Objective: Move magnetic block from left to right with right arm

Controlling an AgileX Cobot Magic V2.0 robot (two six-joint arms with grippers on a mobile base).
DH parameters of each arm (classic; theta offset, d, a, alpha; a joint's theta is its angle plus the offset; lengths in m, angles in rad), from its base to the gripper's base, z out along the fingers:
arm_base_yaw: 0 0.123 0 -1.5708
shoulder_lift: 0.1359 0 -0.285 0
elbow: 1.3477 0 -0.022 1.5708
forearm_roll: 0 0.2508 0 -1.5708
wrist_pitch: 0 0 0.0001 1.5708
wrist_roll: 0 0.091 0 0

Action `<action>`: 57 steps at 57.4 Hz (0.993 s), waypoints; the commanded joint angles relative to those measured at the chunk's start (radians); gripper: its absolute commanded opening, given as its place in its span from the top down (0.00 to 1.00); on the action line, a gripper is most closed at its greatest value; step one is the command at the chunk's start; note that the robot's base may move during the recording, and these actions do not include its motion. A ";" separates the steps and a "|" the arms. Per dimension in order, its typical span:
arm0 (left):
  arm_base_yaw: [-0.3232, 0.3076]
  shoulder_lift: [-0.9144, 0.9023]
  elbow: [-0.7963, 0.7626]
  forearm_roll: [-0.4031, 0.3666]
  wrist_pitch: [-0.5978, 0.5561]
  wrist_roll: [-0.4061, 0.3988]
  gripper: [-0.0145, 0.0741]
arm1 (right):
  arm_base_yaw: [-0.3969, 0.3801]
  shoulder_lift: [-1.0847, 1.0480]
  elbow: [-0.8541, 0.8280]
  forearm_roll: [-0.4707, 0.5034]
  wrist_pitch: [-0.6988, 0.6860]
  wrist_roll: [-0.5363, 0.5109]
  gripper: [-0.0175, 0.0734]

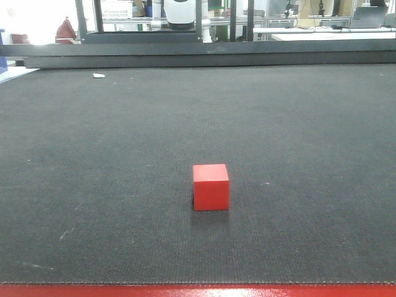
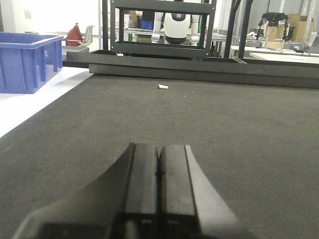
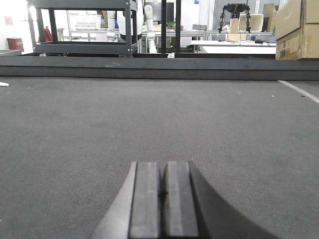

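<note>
The magnetic block [image 1: 211,187], a small bright-red cube, rests on the dark mat [image 1: 124,154] near the middle of the front view, toward the near edge. Neither arm shows in that view. In the left wrist view my left gripper [image 2: 159,148] is held well above the mat, its two dark fingers pressed together with nothing between them. In the right wrist view my right gripper [image 3: 163,164] is likewise shut and empty over bare mat. The block appears in neither wrist view.
A small white scrap [image 1: 99,75] lies far back left on the mat. A raised black rail [image 1: 204,57] borders the far edge. A blue bin [image 2: 27,59] stands off the mat's left side. Cardboard boxes [image 3: 299,27] stand at the far right.
</note>
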 commanded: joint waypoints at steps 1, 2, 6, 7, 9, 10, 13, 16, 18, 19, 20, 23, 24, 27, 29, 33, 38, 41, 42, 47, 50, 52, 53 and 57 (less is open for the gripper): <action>-0.006 -0.013 0.001 -0.005 -0.091 0.002 0.98 | -0.003 -0.011 -0.003 -0.003 -0.095 -0.005 0.75; -0.006 -0.013 0.001 -0.005 -0.091 0.002 0.98 | -0.003 -0.011 -0.003 -0.003 -0.095 -0.005 0.75; -0.006 -0.013 0.001 -0.005 -0.091 0.002 0.98 | -0.003 -0.011 -0.003 -0.003 -0.095 -0.005 0.75; -0.006 -0.013 0.001 -0.005 -0.091 0.002 0.98 | -0.003 -0.011 -0.003 -0.003 -0.095 -0.005 0.75; -0.006 -0.013 0.001 -0.005 -0.091 0.002 0.98 | -0.003 -0.011 -0.003 -0.003 -0.095 -0.005 0.75; -0.006 -0.013 0.001 -0.005 -0.091 0.002 0.98 | -0.003 -0.011 -0.003 -0.003 -0.095 -0.005 0.75; -0.006 -0.013 0.001 -0.005 -0.091 0.002 0.98 | -0.003 -0.011 -0.003 -0.003 -0.095 -0.005 0.75; -0.006 -0.013 0.001 -0.005 -0.091 0.002 0.98 | -0.003 -0.011 -0.003 -0.003 -0.095 -0.005 0.75; -0.006 -0.013 0.001 -0.005 -0.091 0.002 0.98 | -0.003 -0.011 -0.003 -0.003 -0.095 -0.005 0.75; -0.006 -0.013 0.001 -0.005 -0.091 0.002 0.98 | -0.003 -0.011 -0.003 -0.003 -0.095 -0.005 0.75; -0.006 -0.013 0.001 -0.005 -0.091 0.002 0.98 | -0.003 -0.011 -0.003 -0.003 -0.095 -0.005 0.75; -0.006 -0.013 0.001 -0.005 -0.091 0.002 0.98 | -0.003 -0.011 -0.003 -0.003 -0.095 -0.005 0.75; -0.006 -0.013 0.001 -0.005 -0.091 0.002 0.98 | -0.003 -0.011 -0.003 -0.003 -0.095 -0.005 0.75; -0.006 -0.013 0.001 -0.005 -0.091 0.002 0.98 | -0.003 -0.011 -0.003 -0.003 -0.095 -0.005 0.75; -0.006 -0.013 0.001 -0.005 -0.091 0.002 0.98 | -0.003 -0.011 -0.003 -0.003 -0.095 -0.005 0.75; -0.006 -0.013 0.001 -0.005 -0.091 0.002 0.98 | -0.003 -0.011 -0.003 -0.003 -0.095 -0.005 0.75; -0.006 -0.013 0.001 -0.005 -0.091 0.002 0.98 | -0.003 -0.011 -0.003 -0.003 -0.095 -0.005 0.75; -0.006 -0.013 0.001 -0.005 -0.091 0.002 0.98 | -0.003 -0.011 -0.003 -0.003 -0.095 -0.005 0.75; -0.006 -0.013 0.001 -0.005 -0.091 0.002 0.98 | -0.003 -0.011 -0.003 -0.003 -0.093 -0.005 0.75; -0.006 -0.013 0.001 -0.005 -0.091 0.002 0.98 | -0.003 -0.011 -0.003 -0.003 -0.080 -0.005 0.75; -0.006 -0.013 0.001 -0.005 -0.091 0.002 0.98 | -0.003 -0.011 -0.003 -0.003 -0.080 -0.005 0.75; -0.006 -0.013 0.001 -0.005 -0.091 0.002 0.98 | -0.003 -0.011 -0.003 -0.003 -0.080 -0.005 0.75; -0.006 -0.013 0.001 -0.005 -0.091 0.002 0.98 | -0.003 -0.011 -0.003 -0.003 -0.080 -0.005 0.75; -0.006 -0.013 0.001 -0.005 -0.091 0.002 0.98 | -0.003 -0.011 -0.004 -0.003 -0.098 -0.005 0.75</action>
